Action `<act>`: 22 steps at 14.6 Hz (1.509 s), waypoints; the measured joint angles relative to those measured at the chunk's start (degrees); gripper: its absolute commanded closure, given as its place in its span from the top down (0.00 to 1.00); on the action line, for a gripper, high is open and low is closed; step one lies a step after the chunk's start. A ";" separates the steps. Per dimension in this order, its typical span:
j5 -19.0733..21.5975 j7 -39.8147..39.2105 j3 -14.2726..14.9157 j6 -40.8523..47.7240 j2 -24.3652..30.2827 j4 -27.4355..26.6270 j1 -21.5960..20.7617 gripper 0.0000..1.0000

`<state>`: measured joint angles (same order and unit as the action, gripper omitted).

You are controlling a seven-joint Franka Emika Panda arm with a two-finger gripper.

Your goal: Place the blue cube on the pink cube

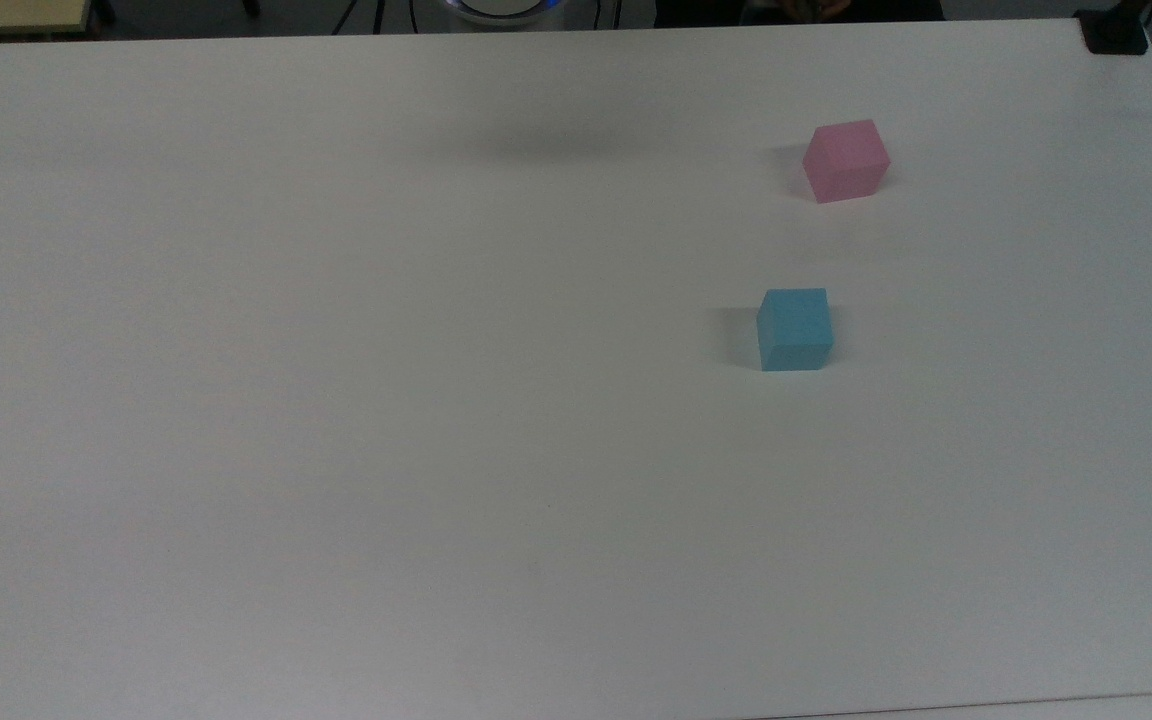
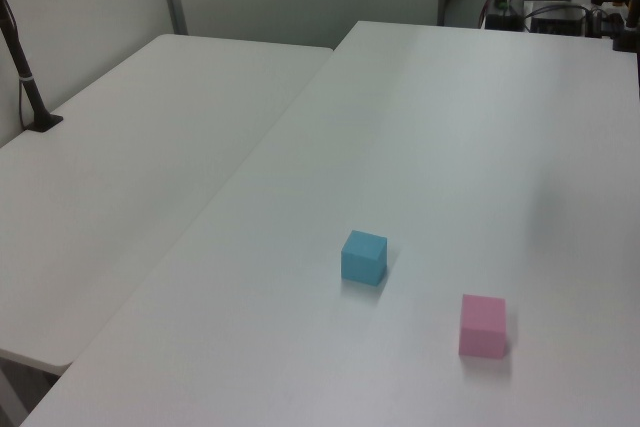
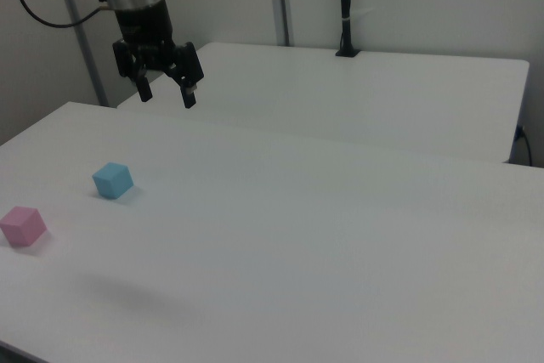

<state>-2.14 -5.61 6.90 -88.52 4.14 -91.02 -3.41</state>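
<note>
On the white table (image 1: 336, 400), two foam-like cubes rest flat on the surface, apart from each other and not stacked. Nearest in the left view is the pink cube (image 2: 483, 326), positioned toward the left view's lower right. Beyond it, up and toward the left view's left, sits the blue cube (image 2: 363, 257), with bare tabletop between the two.

In the top view, the blue cube (image 1: 794, 329) lies right of centre, and the pink cube (image 1: 845, 160) lies above it and slightly further toward the top view's right, near the table's upper edge. A soft shadow (image 1: 556, 150) falls on the tabletop well to the top view's left of the pink cube.

In the right view, the pink cube (image 3: 22, 226) is at the far left edge, and the blue cube (image 3: 112, 180) is just beyond it, up and toward the right view's right.

Farther back in the right view, the gripper (image 3: 167, 93) hangs above the table, pointing downward, well clear of both cubes. Its two dark fingers (image 3: 189, 91) are spread apart and hold nothing.

Behind the work surface, a second white table (image 2: 130, 167) adjoins the first. A black post (image 3: 345, 6) stands at its far edge.
</note>
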 measured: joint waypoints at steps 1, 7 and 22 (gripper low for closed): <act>0.39 0.00 0.00 0.00 0.00 0.00 0.00 0.96; 0.66 0.00 -0.01 -0.38 -0.65 -0.13 -0.66 0.96; 3.65 23.17 -7.57 -16.83 -6.88 -8.50 -8.08 1.00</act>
<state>1.51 17.57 -0.66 -105.35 -2.74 -99.52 -11.49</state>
